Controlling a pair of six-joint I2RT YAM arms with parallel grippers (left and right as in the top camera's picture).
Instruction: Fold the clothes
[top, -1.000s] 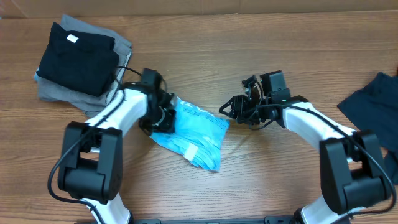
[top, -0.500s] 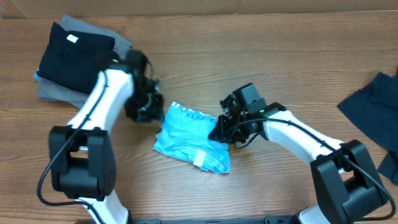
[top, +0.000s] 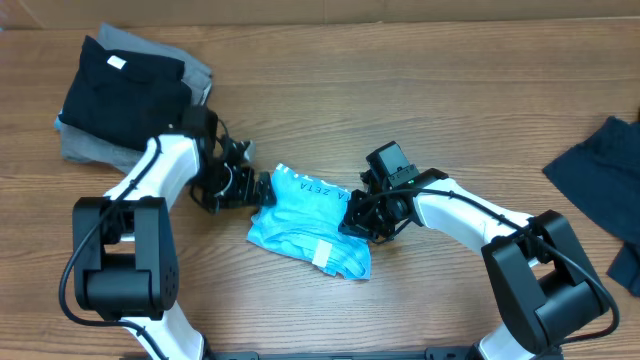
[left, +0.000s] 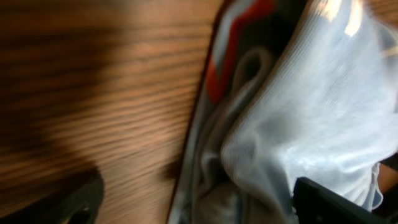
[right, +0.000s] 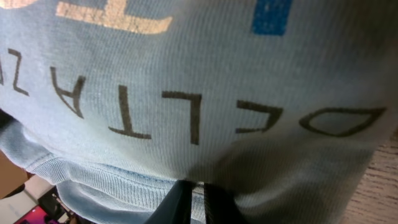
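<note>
Left hand (top: 252, 188) lay at the 9 o'clock edge of the light blue T-shirt (top: 305, 215), its fingers (left: 81, 200) spread wide with bunched cloth between them, not clamped. Right hand (top: 352, 218) pressed into the shirt's 3 o'clock edge, its fingers drawn close together on a fold. The shirt sat crumpled in the middle of the table (top: 450, 90), dark lettering showing. A black T-shirt (top: 125, 85) rested on a grey T-shirt (top: 85, 150) at 10 o'clock; a dark navy garment (top: 600, 165) lay at 3 o'clock.

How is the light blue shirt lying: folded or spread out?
Folded, roughly: the light blue shirt is a compact, rumpled bundle, layers stacked.
</note>
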